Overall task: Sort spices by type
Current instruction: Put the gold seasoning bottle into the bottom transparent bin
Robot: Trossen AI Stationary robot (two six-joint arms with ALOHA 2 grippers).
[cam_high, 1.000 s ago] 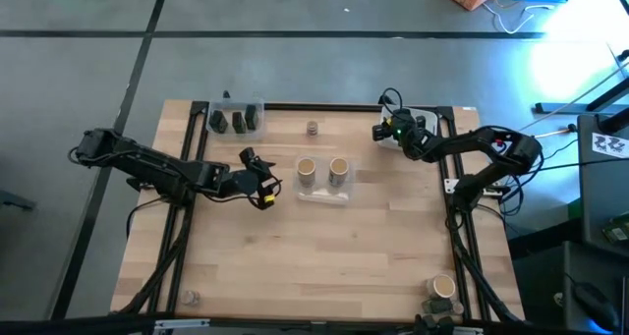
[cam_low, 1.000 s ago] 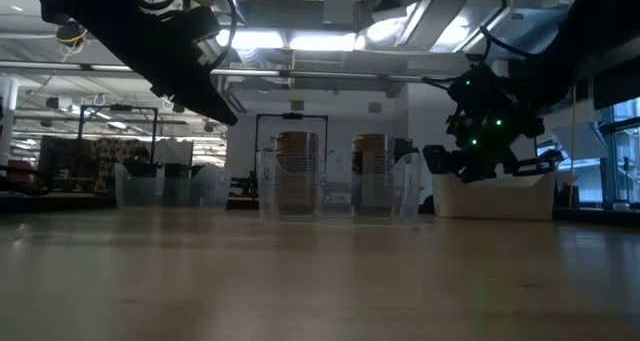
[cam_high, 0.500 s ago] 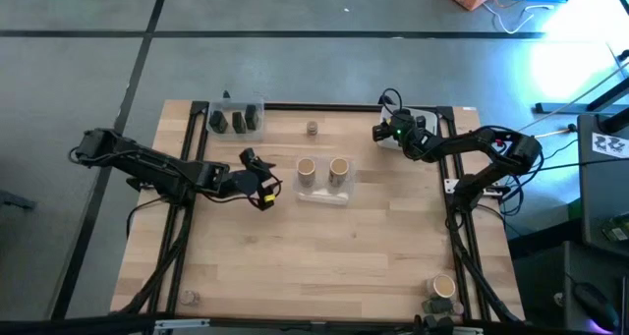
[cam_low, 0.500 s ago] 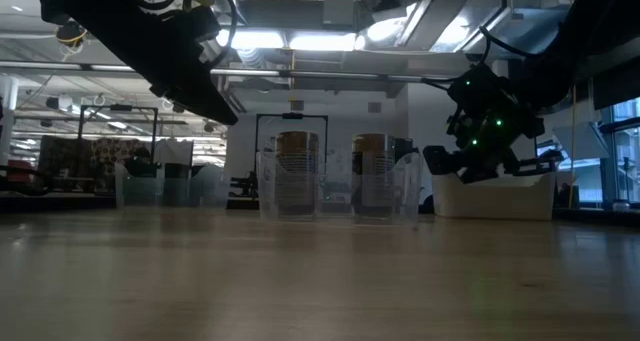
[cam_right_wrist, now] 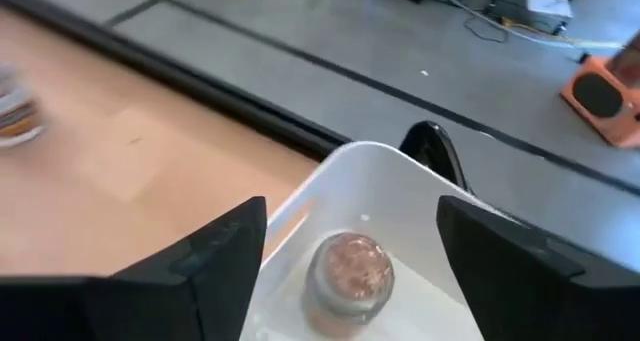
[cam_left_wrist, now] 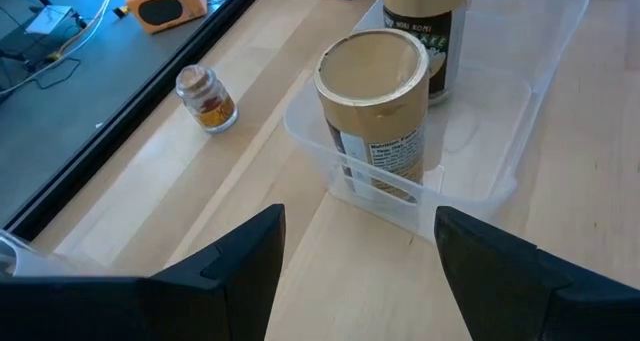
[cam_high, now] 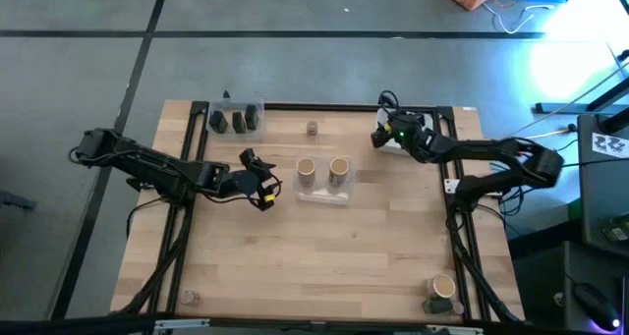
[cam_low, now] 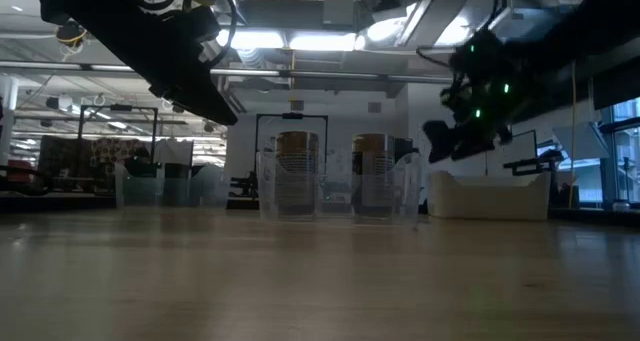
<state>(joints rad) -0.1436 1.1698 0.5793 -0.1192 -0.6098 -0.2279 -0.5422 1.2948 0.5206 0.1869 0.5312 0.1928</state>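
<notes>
My right gripper (cam_right_wrist: 350, 271), spread, hung over a jar (cam_right_wrist: 348, 273) in the tub (cam_right_wrist: 380, 176); next target: the jar (cam_high: 313, 128) at twelve o'clock.

The table (cam_high: 324, 247) is made of pale, matt wood planks with visible grain. The tub (cam_left_wrist: 540, 91) is formed of opaque white plastic. The tan cylinders (cam_left_wrist: 375, 106) look like matt cardboard wrapped in printed paper labels. The small jar (cam_right_wrist: 345, 276) appears as glossy glass inside a smooth white plastic tub (cam_right_wrist: 330, 181).
</notes>
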